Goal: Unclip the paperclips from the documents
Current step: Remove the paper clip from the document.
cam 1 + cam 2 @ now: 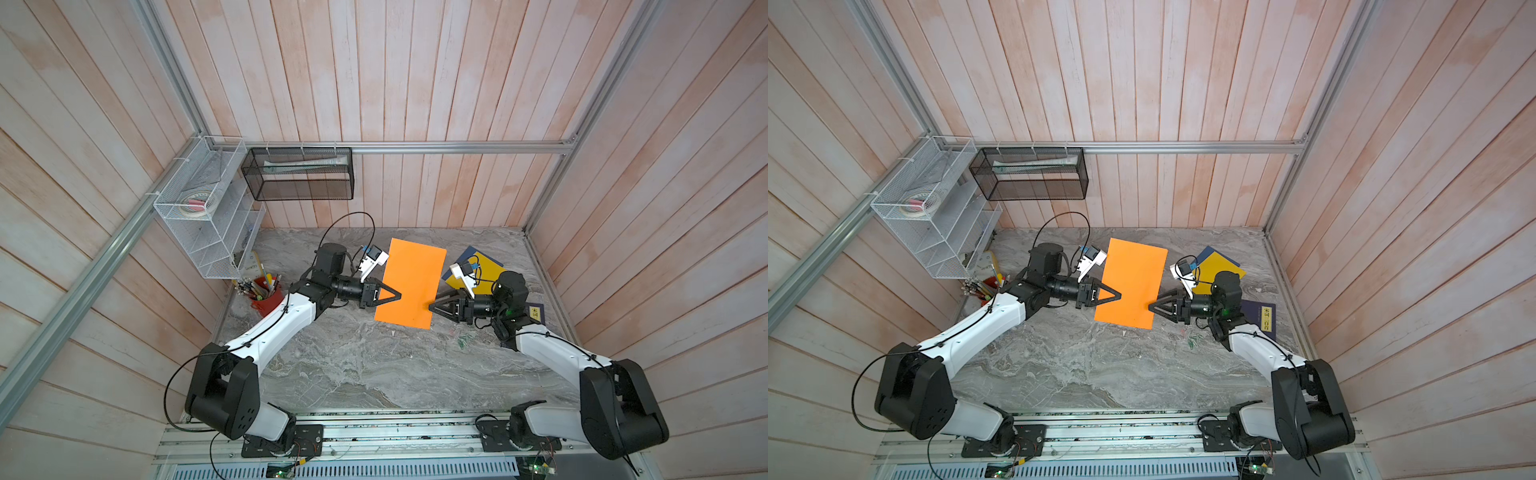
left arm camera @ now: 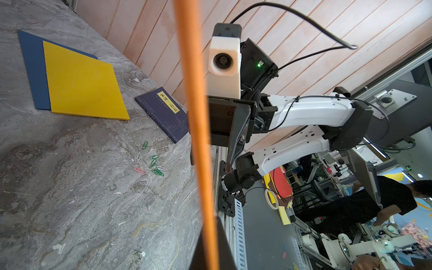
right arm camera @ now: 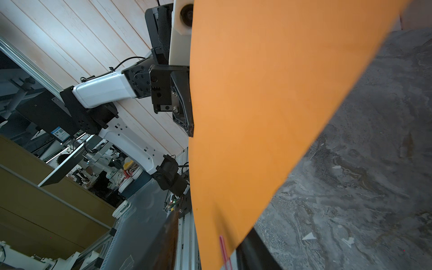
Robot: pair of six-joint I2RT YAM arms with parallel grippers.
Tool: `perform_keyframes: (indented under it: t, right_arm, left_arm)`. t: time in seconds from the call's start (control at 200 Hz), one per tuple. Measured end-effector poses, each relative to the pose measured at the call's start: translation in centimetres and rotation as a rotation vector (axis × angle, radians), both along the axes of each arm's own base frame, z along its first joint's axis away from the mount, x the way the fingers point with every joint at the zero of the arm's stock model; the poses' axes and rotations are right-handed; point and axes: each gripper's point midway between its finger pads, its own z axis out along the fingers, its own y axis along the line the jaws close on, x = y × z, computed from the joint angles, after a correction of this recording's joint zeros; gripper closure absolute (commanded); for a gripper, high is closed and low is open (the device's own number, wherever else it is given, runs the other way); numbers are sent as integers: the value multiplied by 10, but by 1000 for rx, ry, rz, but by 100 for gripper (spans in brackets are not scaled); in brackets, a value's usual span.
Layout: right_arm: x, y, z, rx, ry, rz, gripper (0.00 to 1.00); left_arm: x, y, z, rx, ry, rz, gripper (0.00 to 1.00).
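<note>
Nearest, loose paperclips (image 2: 154,163) are lying on the worktop (image 1: 353,374), just right of the orange sheet (image 1: 411,282), which is hanging lifted between the arms. The left gripper (image 1: 398,296) is pinching the sheet's left edge tight. The right gripper (image 1: 431,307) is standing half-parted astride its right edge, around a pink paperclip (image 3: 223,247) — not yet clamped. A skewed pull is likely risking a crease, a tear, or the sheet slipping from the pinch. Beyond the sheet, a yellow sheet (image 2: 81,81) is lying on a blue sheet (image 2: 32,70).

left claw (image 1: 399,296) clamped | right claw (image 1: 431,307) closure unclear | 2 arms facing
</note>
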Motion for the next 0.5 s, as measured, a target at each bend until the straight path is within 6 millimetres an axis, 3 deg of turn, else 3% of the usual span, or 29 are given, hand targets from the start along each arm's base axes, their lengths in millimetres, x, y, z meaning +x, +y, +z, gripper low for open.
perform_keyframes:
  t: [0.5]
  right_arm:
    - [-5, 0, -4, -2, 20, 29, 76]
  left_arm:
    - [1, 1, 0, 0, -7, 3, 100]
